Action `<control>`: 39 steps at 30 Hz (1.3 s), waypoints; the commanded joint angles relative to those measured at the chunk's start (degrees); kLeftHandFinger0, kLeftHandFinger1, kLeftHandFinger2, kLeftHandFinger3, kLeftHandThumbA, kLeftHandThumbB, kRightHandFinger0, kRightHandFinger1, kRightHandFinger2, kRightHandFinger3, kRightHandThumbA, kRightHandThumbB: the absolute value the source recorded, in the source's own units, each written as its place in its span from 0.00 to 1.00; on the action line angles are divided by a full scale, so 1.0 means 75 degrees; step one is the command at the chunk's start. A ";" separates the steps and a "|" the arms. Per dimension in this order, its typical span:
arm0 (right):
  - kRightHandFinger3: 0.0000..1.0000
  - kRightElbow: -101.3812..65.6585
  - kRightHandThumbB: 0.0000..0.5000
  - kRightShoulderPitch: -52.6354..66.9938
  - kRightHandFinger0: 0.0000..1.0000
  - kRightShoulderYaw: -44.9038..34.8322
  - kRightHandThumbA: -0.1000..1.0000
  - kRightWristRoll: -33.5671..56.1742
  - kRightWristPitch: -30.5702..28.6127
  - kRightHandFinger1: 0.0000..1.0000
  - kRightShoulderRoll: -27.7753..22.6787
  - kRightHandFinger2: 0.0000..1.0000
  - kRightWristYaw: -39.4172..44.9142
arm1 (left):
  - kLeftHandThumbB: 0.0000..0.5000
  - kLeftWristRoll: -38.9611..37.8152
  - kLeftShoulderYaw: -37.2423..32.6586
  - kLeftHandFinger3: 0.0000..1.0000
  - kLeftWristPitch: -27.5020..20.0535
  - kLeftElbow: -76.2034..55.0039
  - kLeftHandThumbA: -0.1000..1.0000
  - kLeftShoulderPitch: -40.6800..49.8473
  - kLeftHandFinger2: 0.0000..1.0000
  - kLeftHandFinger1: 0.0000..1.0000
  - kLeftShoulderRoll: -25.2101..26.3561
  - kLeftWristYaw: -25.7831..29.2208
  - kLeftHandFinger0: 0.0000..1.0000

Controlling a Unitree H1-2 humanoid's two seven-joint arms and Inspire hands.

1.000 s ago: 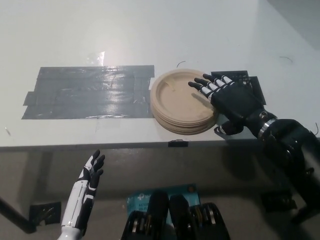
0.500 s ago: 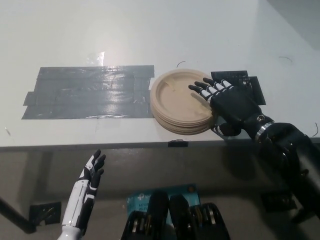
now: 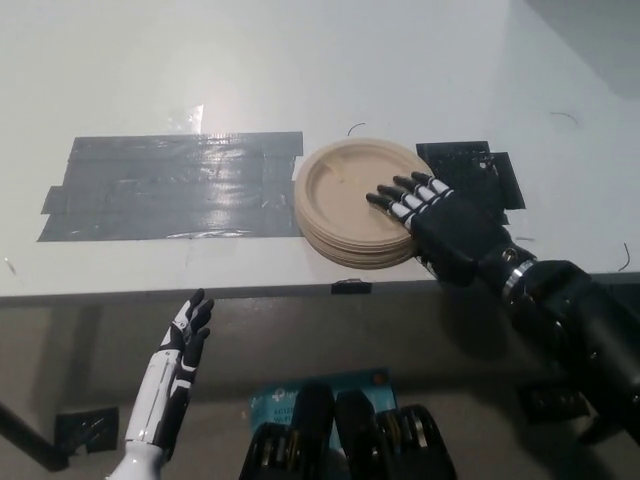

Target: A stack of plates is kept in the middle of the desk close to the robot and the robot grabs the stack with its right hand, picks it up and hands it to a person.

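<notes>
Tan paper plates, the stack of plates [image 3: 355, 205], are sitting at frame centre on the white desk [image 3: 300, 60], just right of the grey tape patch [image 3: 170, 185]. The black right hand [image 3: 440, 222] is reaching in from the lower right, fingers spread over the stack's right rim, gripping nothing, so the stack is lying just left of its palm. The white left hand [image 3: 180, 350] is hanging open at lower left, well apart.

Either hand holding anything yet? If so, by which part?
Nothing held. Right hand lies open over the plate stack's right rim; left hand is open below the desk edge.
</notes>
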 commanded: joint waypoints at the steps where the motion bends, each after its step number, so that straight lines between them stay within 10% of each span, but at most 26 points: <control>1: 0.30 0.1552 0.72 -0.0859 0.04 0.1639 0.01 -0.2557 0.0142 0.03 0.0103 0.09 -0.3978 | 0.00 0.0064 -0.0079 1.00 -0.0072 -0.0381 1.00 -0.0053 1.00 1.00 0.0010 -0.0038 1.00; 17: 0.32 0.2579 0.68 -0.1168 0.00 0.2566 0.00 -0.2788 0.0197 0.00 -0.0030 0.00 -0.6253 | 0.00 -0.0021 -0.0035 1.00 0.0037 -0.0383 1.00 -0.0234 1.00 1.00 0.0070 -0.0117 1.00; 25: 0.30 0.1898 0.72 -0.1384 0.00 0.1911 0.00 -0.2185 -0.0055 0.00 -0.0520 0.26 -0.6579 | 0.00 0.0003 -0.0009 1.00 -0.0085 -0.0340 1.00 -0.0154 1.00 1.00 0.0033 -0.0032 1.00; 31: 0.06 0.0073 0.72 -0.1287 0.00 0.1188 0.00 -0.1955 -0.0089 0.00 -0.1122 0.01 -0.6291 | 0.00 -0.0125 -0.0047 1.00 -0.0100 -0.0378 1.00 0.0057 1.00 1.00 -0.0040 -0.0059 1.00; 39: 0.00 -0.1573 0.69 -0.0978 0.00 0.0530 0.00 -0.1718 -0.0276 0.00 -0.1332 0.00 -0.5548 | 0.00 -0.0023 -0.0009 1.00 -0.0092 -0.0394 1.00 0.0076 1.00 1.00 0.0035 -0.0025 1.00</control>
